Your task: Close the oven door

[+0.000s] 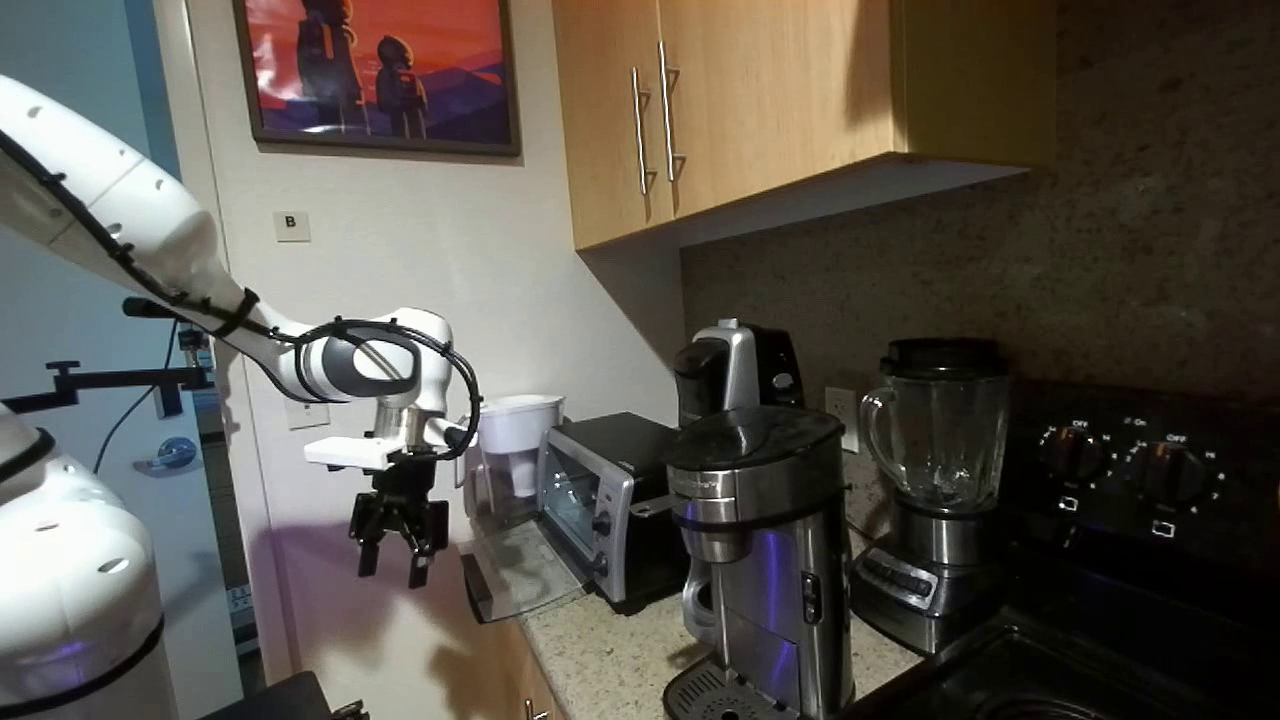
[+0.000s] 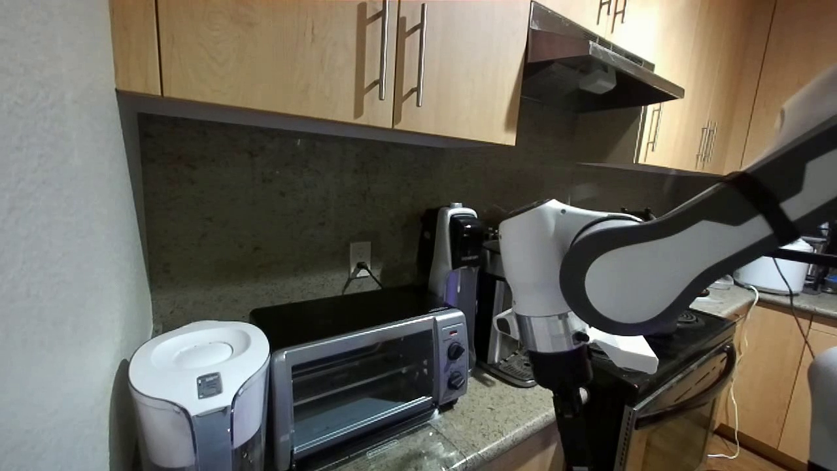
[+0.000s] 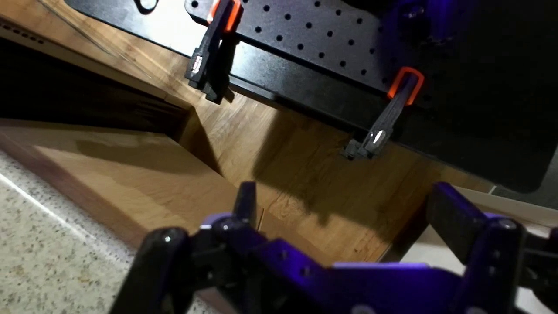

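Note:
The oven (image 1: 625,440) is a small silver-grey toaster oven on the counter; it also shows in an exterior view (image 2: 451,320) with its front opening uncovered. The oven door (image 1: 530,570) is folded down, lying about flat, its dark handle edge toward the arm. Part of its glass shows at the bottom of an exterior view (image 2: 409,451). My gripper (image 1: 393,568) points down, open and empty, in front of the counter, apart from the door's handle edge. It is mostly side-on in an exterior view (image 2: 575,432). In the wrist view the gripper (image 3: 344,187) has wide-apart fingers; the oven is out of view there.
A white water pitcher (image 2: 199,392) stands beside the oven. A coffee maker (image 1: 765,570), a blender (image 1: 940,470) and the black stove (image 1: 1130,640) stand further along. Cabinets (image 1: 740,100) hang above. The wrist view shows the counter edge (image 3: 48,244) and a black base with clamps (image 3: 305,78).

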`<act>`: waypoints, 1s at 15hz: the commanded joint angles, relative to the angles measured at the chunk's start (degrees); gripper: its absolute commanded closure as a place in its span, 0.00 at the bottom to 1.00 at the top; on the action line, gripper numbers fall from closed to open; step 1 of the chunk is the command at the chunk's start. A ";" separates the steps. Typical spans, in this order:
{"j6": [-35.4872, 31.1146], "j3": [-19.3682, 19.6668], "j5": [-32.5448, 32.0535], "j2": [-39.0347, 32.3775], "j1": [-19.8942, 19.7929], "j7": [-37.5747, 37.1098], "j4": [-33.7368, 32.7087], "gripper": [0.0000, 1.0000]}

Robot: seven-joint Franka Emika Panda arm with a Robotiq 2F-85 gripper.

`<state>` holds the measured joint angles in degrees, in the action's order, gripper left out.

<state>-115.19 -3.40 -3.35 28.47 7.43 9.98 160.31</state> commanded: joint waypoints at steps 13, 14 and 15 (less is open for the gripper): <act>-13.41 -5.02 -21.06 -14.77 -3.75 -22.42 -0.30 1.00; -14.11 -5.26 -22.58 -15.24 -3.75 -23.61 -0.33 1.00; -14.95 -5.48 -23.97 -15.70 -3.68 -24.73 -0.34 0.98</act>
<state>-127.51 -7.07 -23.47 14.37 4.80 -10.79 159.98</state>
